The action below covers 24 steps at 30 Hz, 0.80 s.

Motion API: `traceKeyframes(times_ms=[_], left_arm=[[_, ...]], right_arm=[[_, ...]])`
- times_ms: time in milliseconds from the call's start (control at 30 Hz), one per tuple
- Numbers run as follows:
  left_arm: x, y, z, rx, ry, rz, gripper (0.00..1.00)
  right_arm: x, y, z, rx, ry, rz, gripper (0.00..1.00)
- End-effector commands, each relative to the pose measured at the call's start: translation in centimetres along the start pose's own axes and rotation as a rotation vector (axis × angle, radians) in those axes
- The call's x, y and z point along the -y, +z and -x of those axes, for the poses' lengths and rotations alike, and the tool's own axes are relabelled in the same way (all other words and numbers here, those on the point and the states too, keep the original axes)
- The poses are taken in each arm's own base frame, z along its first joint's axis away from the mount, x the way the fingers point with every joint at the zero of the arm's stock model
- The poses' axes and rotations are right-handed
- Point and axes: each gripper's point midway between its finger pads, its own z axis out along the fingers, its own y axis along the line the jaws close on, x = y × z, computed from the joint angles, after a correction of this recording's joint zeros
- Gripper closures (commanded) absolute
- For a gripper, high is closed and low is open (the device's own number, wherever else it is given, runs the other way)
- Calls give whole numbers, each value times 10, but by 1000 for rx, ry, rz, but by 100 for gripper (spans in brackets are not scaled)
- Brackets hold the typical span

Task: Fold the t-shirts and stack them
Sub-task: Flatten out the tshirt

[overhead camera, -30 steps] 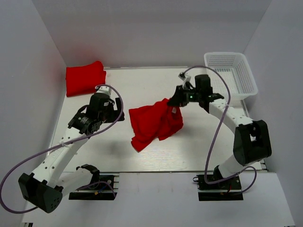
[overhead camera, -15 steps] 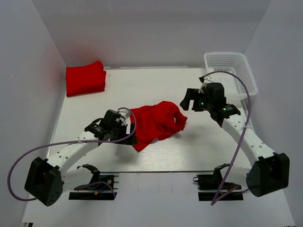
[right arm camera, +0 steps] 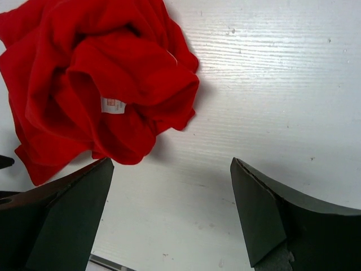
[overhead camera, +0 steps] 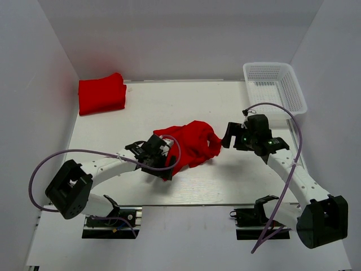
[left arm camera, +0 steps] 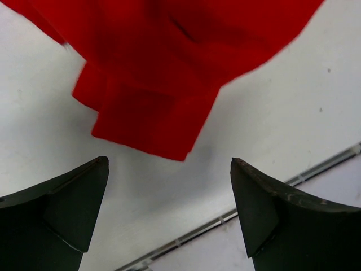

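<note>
Here we are over the left gripper (left arm camera: 169,161): its fingers stand wide apart with nothing between them, only bare table (left arm camera: 271,101). The crumpled shirt (left arm camera: 163,84) lies just ahead of the fingertips, a loose corner hanging down toward the gap. We can't see the top of that shirt, since the frame cuts it off, and the fingers themselves are cropped at the bottom.

From overhead, this gripper sits against the shirt's near edge. Its fingertips are hard to pick out there, dark against red, and we can't tell if they touch cloth.

Now the right gripper (right arm camera: 169,161): its fingers are spread wide too and hold nothing. The shirt sits ahead of it, toward its left finger, bunched up with a small white label (right arm camera: 113,105) showing. The cloth runs off the top and left of this view.

Overhead again, the right gripper is just beside the shirt's other side, apart from it.

The folded shirt (overhead camera: 101,93) rests well beyond the left gripper, off to its left. The basket (overhead camera: 276,84) stands well beyond the right gripper, empty.
</note>
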Motion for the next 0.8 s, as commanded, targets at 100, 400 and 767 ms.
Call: traceKeyframes(times_ms=[100, 400, 767], left_arm=[[0, 9, 28, 130, 25, 70, 6], [-9, 39, 21, 82, 47, 181, 35], [16, -18, 69, 250, -7, 116, 100]], right_arm=[[0, -7, -8, 3, 27, 20, 10], [9, -7, -19, -12, 49, 2, 10], [18, 4, -36, -51, 21, -13, 11]])
